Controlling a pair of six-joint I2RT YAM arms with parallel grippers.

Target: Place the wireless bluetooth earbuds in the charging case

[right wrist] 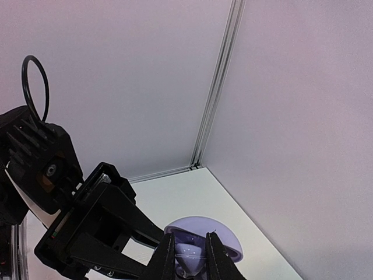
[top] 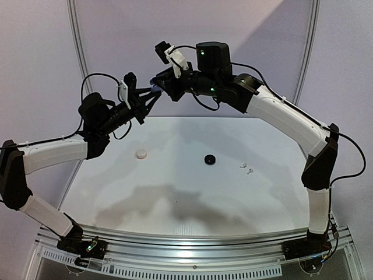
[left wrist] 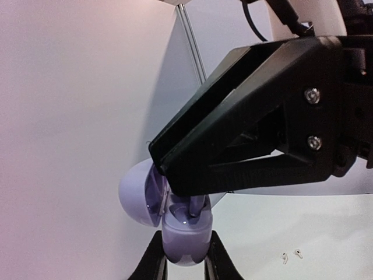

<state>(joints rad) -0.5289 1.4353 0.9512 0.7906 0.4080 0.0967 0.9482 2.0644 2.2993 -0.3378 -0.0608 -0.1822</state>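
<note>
Both arms are up off the tabletop, meeting in mid-air at the back. The left pincer is clenched on the lavender case, one finger on each side of its lower half, and the lid hangs open to the left. The right pincer comes in from the opposite side with its tips right at the mouth of the open case. Its fingers stand close together with something pale lavender between them. Whether that is an earbud being pinched or just the inside of the case, I cannot tell, so no call on that grip. The left wrist view doesn't settle it either, because the black fingertips cover the opening.

Down on the tabletop, two white earbuds lie just beside each other on the right side, well apart from everything else. A black round case sits shut near the middle. A white round case sits over to the left, under the left arm's reach.
</note>
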